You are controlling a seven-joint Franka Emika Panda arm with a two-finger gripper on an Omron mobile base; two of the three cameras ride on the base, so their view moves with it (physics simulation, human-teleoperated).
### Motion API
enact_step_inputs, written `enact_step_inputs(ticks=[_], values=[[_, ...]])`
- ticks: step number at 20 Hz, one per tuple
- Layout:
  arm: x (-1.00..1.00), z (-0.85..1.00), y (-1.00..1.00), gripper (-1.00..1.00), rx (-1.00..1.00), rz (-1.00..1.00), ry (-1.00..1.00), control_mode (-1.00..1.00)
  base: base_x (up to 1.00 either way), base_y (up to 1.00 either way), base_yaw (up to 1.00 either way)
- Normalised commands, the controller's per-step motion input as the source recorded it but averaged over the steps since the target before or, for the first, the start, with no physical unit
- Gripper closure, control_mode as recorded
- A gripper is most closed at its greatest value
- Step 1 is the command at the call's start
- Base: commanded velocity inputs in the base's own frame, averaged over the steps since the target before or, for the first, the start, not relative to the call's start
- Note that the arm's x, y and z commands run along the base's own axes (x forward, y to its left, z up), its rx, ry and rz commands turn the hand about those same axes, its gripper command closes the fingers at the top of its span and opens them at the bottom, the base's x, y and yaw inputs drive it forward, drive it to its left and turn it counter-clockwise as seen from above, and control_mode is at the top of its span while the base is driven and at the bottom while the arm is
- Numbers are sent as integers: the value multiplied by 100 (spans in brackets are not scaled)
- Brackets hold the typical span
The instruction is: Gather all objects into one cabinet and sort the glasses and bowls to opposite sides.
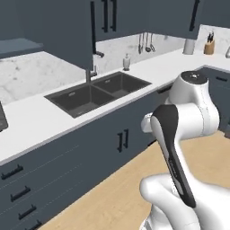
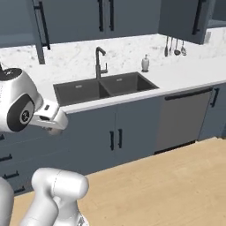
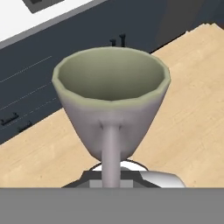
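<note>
Left base view: a white counter (image 1: 40, 112) over slate-blue base cabinets (image 1: 90, 148), with a dark double sink (image 1: 96, 92) and faucet (image 1: 92, 72) set into it. Above hang the wall cabinets; the tall door (image 1: 76, 31) with the long black bar handle (image 1: 93, 27) stands swung outward over the sink's left end. The cabinet interior behind it is hidden from this side, so what sits on its shelf cannot be told.

Hand view: a cream mug (image 3: 111, 103) sits upright just ahead of the gripper, mouth open and empty, its handle (image 3: 111, 155) pointing straight back toward the camera. The mug hangs above the wooden floor (image 3: 192, 109), clear of any surface, so it is judged to be carried. The fingertips are visible on either side of the mug's handle, so it is the handle they pinch.

Step in hand, as judged: transporting the mug to the open wall cabinet. To do it well, keep the mug level during the lift, raise it above counter and faucet before reaching in, and pass clear of the door's edge. Set it toward one end of the shelf — the glasses' side — leaving the opposite end for the bowl.
</note>
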Motion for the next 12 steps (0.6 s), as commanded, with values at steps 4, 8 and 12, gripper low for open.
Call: enact_step_inputs(ticks=[4, 8, 12], values=[[0, 0, 0, 100, 0, 0, 0, 100, 97, -99, 41], [0, 0, 0, 100, 0, 0, 0, 100, 79, -67, 56], [0, 0, 0, 100, 0, 0, 0, 100, 19, -18, 24]])
